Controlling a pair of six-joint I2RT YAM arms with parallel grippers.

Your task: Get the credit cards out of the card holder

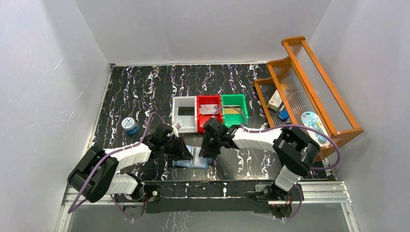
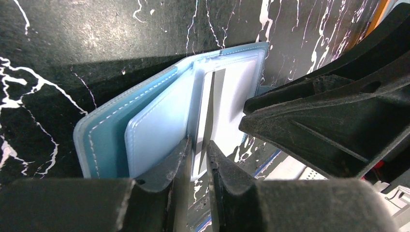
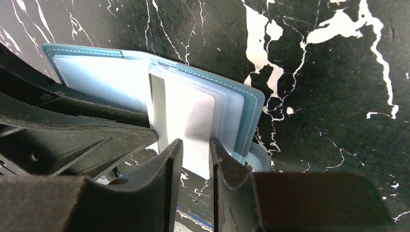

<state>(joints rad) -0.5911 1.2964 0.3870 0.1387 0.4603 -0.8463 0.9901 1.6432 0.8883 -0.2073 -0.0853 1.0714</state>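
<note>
The pale card [image 3: 186, 121] stuck partly out of a clear pocket of the card holder [image 3: 251, 104], which lay open on the table [image 1: 145, 82] just on the near side of the red bin [image 1: 199, 110]. I judged the card light, stiff and slick, thin enough to slide off smooth pads, so its free end, pinched flat across both faces, was the place to take it. The holder looked soft and floppy and would likely ride along unless a leaf was pinned. My left gripper [image 2: 199, 154] had its jaws a crack apart with the card's thin edge in the gap, clamping nothing that I could see. My right gripper [image 3: 196, 157] stood parted over the card's face, also holding nothing. The two sets of fingers crowded each other above the holder, which was the main obstruction. A white bin [image 1: 176, 116] sat left of the red bin and a green bin [image 1: 245, 108] right of it. A round tin [image 1: 129, 124] stood well to its left and a wooden rack [image 1: 346, 132] well to its right.
</note>
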